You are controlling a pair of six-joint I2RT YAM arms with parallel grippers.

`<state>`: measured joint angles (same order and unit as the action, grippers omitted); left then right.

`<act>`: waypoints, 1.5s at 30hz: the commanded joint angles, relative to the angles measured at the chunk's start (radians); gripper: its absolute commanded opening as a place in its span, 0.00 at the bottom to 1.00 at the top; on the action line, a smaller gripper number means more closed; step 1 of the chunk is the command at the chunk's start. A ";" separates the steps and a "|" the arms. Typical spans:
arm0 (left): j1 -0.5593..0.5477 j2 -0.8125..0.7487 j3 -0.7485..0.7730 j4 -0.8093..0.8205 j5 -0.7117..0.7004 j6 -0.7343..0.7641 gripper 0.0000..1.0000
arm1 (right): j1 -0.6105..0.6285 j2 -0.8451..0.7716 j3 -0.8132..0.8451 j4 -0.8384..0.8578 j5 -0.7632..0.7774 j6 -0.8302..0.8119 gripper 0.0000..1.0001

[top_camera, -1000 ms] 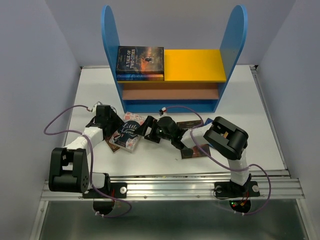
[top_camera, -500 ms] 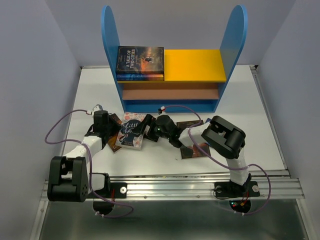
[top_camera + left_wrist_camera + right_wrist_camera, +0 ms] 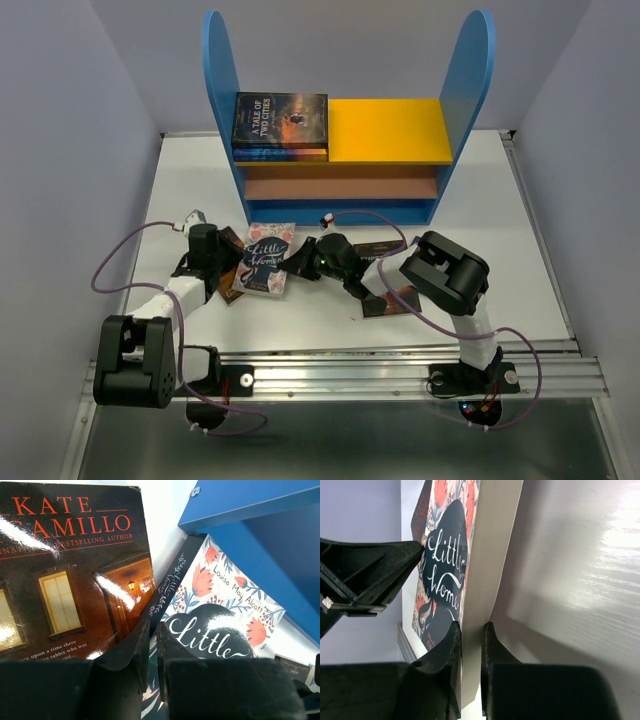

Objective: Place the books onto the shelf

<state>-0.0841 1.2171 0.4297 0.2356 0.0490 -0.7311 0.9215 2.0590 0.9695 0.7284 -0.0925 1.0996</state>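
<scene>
The floral black-white "Little Women" book [image 3: 266, 259] is held between both grippers in front of the shelf [image 3: 222, 90]. My left gripper [image 3: 226, 268] is shut on its spine side [image 3: 172, 582], and the cover [image 3: 220, 625] shows on the right past the fingers. My right gripper [image 3: 299, 262] is shut on its pale page edge [image 3: 490, 555], with the cover [image 3: 445, 565] to the left. A dark brown Kate DiCamillo book [image 3: 65, 570] lies under the left gripper. A short stack of books [image 3: 280, 120] lies on the yellow top board.
Two more books lie by the right arm, one dark [image 3: 380, 247] brown and one blue. The brown lower board [image 3: 340, 187] of the shelf is bare. The left gripper [image 3: 370, 570] shows in the right wrist view. Grey walls close in both sides.
Both grippers have closed on the "Little Women" book, the left first. The left gripper slid in to its spine side, and the book turned squarer to the shelf.
</scene>
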 commanded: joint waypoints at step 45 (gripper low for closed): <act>-0.074 -0.539 -0.115 0.142 0.767 -0.132 0.00 | -0.199 -0.635 -0.309 0.188 -0.403 -0.069 0.01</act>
<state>-0.1562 0.7158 0.3073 0.3241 0.7757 -0.8577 0.7231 1.4670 0.5816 0.8654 -0.4274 1.0538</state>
